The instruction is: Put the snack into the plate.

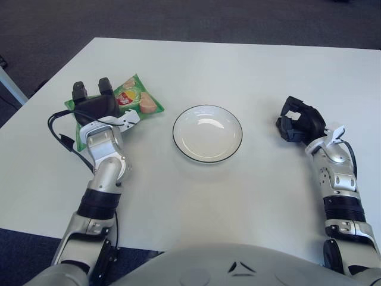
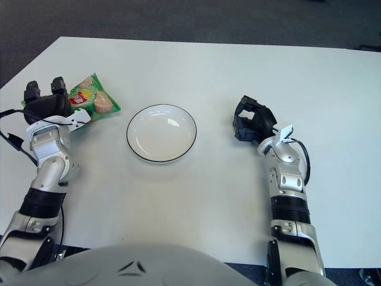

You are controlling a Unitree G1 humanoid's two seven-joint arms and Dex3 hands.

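Observation:
The snack is a green bag (image 1: 138, 99) printed with pale round pieces, lying flat on the white table left of the plate (image 1: 176, 132). The plate is white with a thin dark rim and holds nothing. My left hand (image 1: 92, 100) sits low over the bag's left end, hiding that part; its dark fingers (image 1: 105, 86) point away from me, spread, with nothing gripped between them. A strip of green shows beside the wrist. My right hand (image 1: 299, 121) shows right of the plate with its fingers curled and nothing in it.
The white table (image 1: 238, 65) runs to a far edge with dark carpet behind it. A black cable (image 1: 59, 136) loops out from my left wrist over the table's left side. My own torso fills the bottom of the view.

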